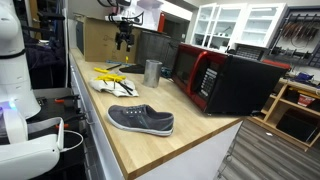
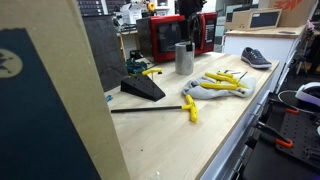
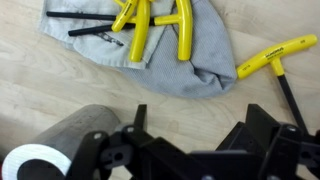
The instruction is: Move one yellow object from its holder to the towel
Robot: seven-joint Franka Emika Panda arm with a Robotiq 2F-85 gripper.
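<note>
Pale wooden countertop [image 1: 190, 140] runs the length of the scene in both exterior views. On it stands one red-and-black microwave oven [image 1: 225, 80]; no writing on it can be read. One grey canvas sneaker with a white sole [image 1: 140, 120] lies near the counter's front edge.

One crumpled grey cloth towel [image 3: 190, 75] lies flat on the wood. One black wedge-shaped tool holder [image 2: 140, 90] sits close to the towel. One upright bare metal cylinder [image 1: 152, 72] stands between the towel and the microwave.

The wrist view shows at least three yellow T-handled keys with black shafts [image 3: 185, 35] lying on the towel. A fourth key [image 3: 275, 52] lies on bare wood just beside the towel's edge; the print on its handle is too small to read. In an exterior view the same fourth key [image 2: 190, 106] lies on the counter near the holder, and one yellow handle [image 2: 150, 72] shows right at the holder.

The black gripper [image 3: 195, 110] hangs above the cylinder and towel, its fingers spread apart and holding nothing.
</note>
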